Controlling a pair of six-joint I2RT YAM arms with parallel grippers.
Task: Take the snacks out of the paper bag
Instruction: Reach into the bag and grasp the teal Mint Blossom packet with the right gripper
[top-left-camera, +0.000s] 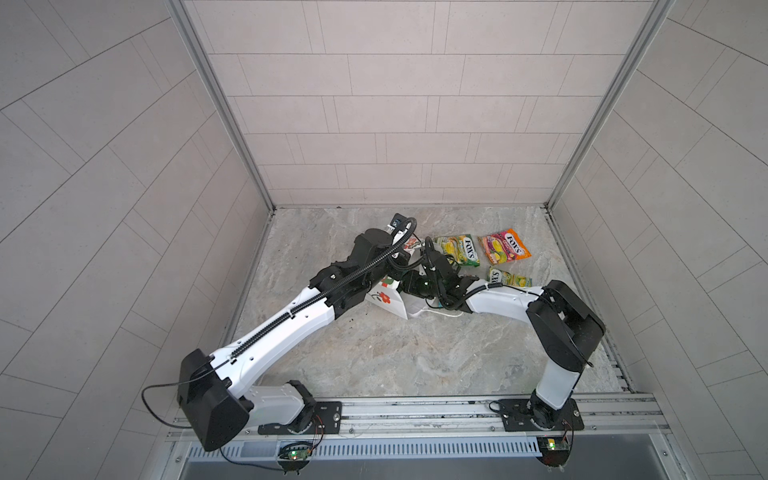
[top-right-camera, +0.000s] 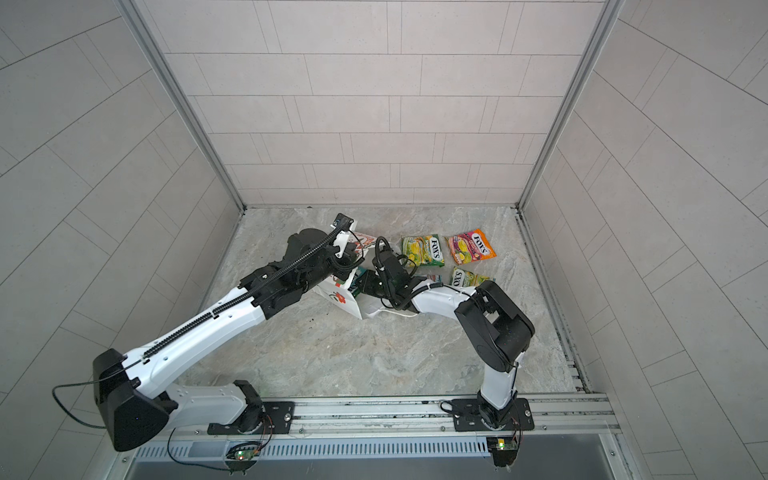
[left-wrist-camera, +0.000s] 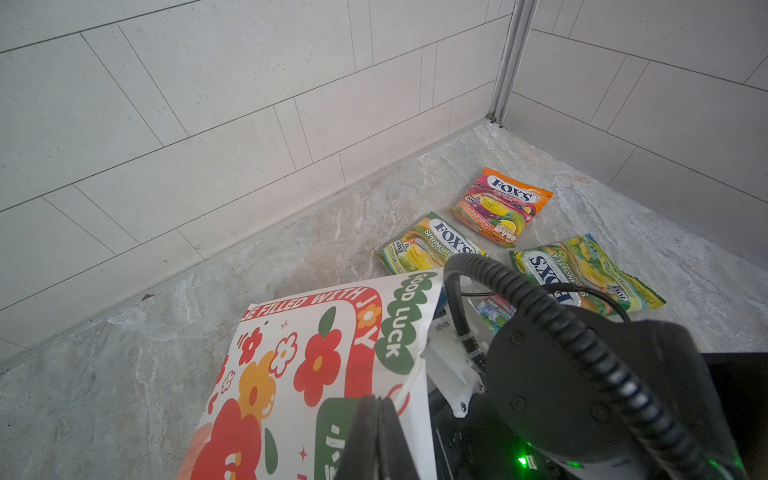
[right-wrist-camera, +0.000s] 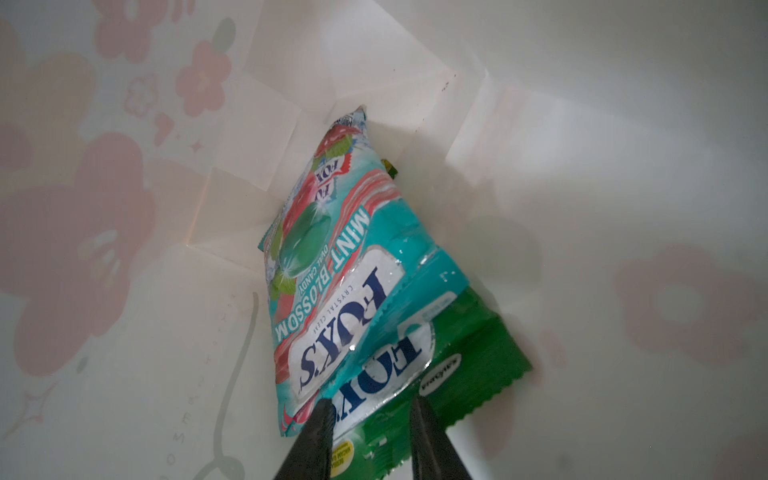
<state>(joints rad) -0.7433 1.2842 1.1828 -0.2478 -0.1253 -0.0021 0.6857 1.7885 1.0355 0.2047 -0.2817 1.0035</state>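
Observation:
The white flowered paper bag lies on its side mid-table. My left gripper is shut on its rim beside the cord handle. My right gripper is deep inside the bag and hidden in both top views. In there lie a teal snack packet and a green one under it. The fingers pinch the creased near end of the green packet. On the table lie an orange-pink packet and two green-yellow ones.
Tiled walls close the table in at the back and on both sides. The metal rail with both arm bases runs along the front. A corner of a further packet shows behind the right arm's cable.

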